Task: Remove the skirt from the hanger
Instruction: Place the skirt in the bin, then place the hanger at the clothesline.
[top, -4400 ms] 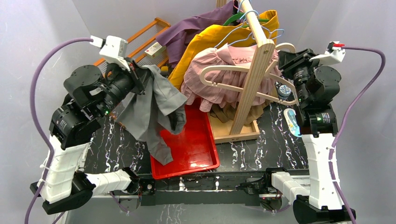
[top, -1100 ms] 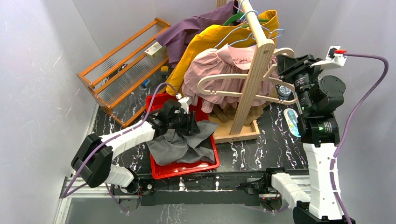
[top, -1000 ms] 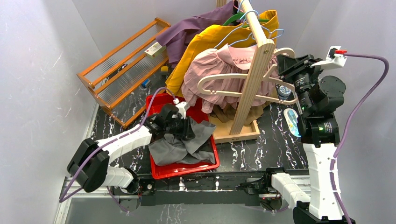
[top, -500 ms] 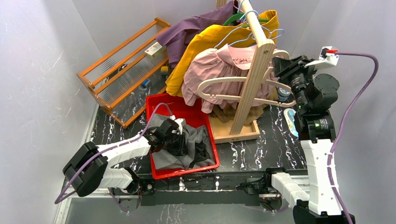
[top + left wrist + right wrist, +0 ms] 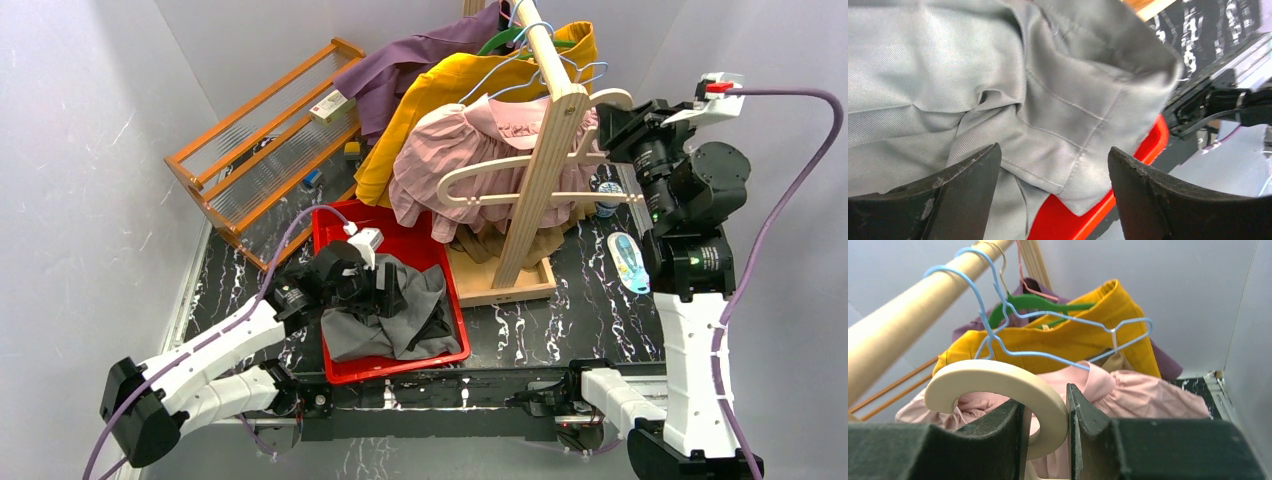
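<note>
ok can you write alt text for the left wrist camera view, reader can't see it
The left gripper hangs open over a crumpled grey skirt that lies in a red tray, with nothing held between its dark fingers. A strip of black marbled table shows at the upper right.

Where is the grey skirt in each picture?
Top view: the skirt lies crumpled in the red tray, low and left of middle.
Left wrist: the skirt fills most of the picture.
Right wrist: not in it; you see the hanger instead.
Shared landmark: the tray, a red strip at the bottom of the left wrist view.
</note>
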